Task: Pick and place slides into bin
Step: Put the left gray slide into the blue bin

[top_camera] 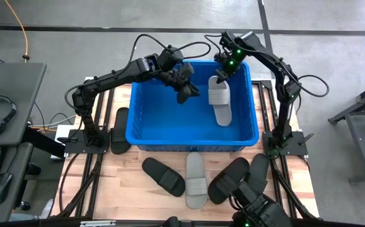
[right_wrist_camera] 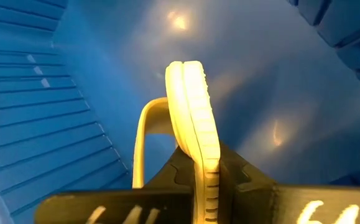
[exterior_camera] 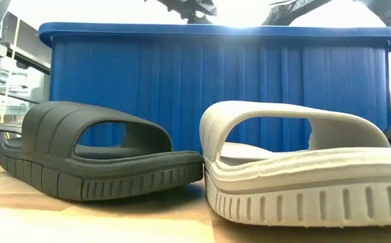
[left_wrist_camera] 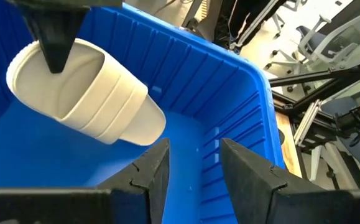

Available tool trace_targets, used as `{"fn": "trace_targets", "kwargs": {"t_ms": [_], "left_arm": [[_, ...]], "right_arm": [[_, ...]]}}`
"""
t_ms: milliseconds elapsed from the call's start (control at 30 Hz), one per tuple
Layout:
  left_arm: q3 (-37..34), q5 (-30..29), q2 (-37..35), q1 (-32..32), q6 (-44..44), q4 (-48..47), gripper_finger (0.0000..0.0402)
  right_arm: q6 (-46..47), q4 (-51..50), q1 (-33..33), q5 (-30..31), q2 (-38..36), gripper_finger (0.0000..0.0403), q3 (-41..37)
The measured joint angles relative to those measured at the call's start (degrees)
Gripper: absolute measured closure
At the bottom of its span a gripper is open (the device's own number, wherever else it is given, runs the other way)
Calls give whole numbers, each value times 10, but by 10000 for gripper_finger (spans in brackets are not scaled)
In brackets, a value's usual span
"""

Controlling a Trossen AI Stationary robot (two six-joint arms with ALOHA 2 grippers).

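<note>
- The right gripper (top_camera: 219,81) is up over the large bright blue plastic bin (top_camera: 138,120), its fingers pinched tight on the edge of a light grey rubber slide sandal (top_camera: 219,101) that dangles down inside the tub!
- In the right wrist view that grey slide (right_wrist_camera: 195,118) sits edge-on between the two dark fingers, sole ribs showing, strap arching off to one side.
- The left gripper (top_camera: 187,89) hangs over the bin too, beside the slide, fingers apart and nothing between them; its own camera sees the dangling slide (left_wrist_camera: 86,93) ahead.
- Out on the wooden table (top_camera: 125,189) more slides wait in front of the bin: a black one (top_camera: 163,176), another grey one (top_camera: 195,180), more black ones to the right (top_camera: 229,180), and one black slide (top_camera: 120,129) left of the tub.
- Handling call: these look light, springy foam-rubber, not fragile, grippy rather than slick. I'd say a pinch on the sole edge or the wide strap holds fine, though it may swing.
</note>
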Motion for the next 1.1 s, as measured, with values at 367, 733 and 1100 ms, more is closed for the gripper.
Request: {"fn": "trace_targets", "kwargs": {"t_ms": [367,733,1100], "left_arm": [[0,0,0,0,4,1,268],[0,2,0,0,2,-1,268],[0,2,0,0,0,1,268]], "right_arm": [[17,23,2,-29,-97,403,-4],[113,262,-2,-39,-248,403,-262],[86,244,-28,-43,-217,403,-300]]}}
